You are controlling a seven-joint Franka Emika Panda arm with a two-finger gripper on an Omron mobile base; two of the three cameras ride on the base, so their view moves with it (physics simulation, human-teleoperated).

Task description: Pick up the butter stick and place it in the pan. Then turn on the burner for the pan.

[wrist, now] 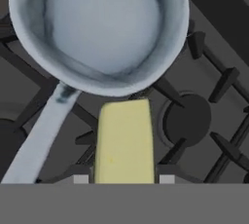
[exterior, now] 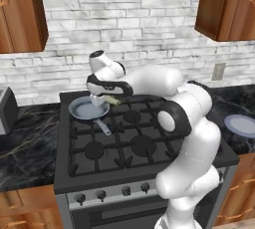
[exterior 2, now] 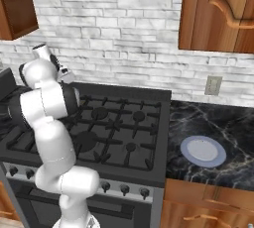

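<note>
The pan (wrist: 99,26), a small round skillet with a grey-blue inside, sits on the stove's back left burner, its handle (wrist: 41,140) pointing toward the front. It shows too in the left base view as the pan (exterior: 85,108). My gripper (wrist: 124,179) is shut on the butter stick (wrist: 124,140), a pale yellow block held above the grate just outside the pan's rim, beside the handle. From the left base view the gripper (exterior: 107,99) hangs at the pan's right edge, with the butter stick (exterior: 114,100) poking out to the right.
The black gas stove (exterior: 129,138) has a row of knobs (exterior: 101,193) along its front panel. A pale plate (exterior 2: 202,151) lies on the dark counter to the right. A grey appliance (exterior: 7,109) stands on the left counter. Wooden cabinets hang above.
</note>
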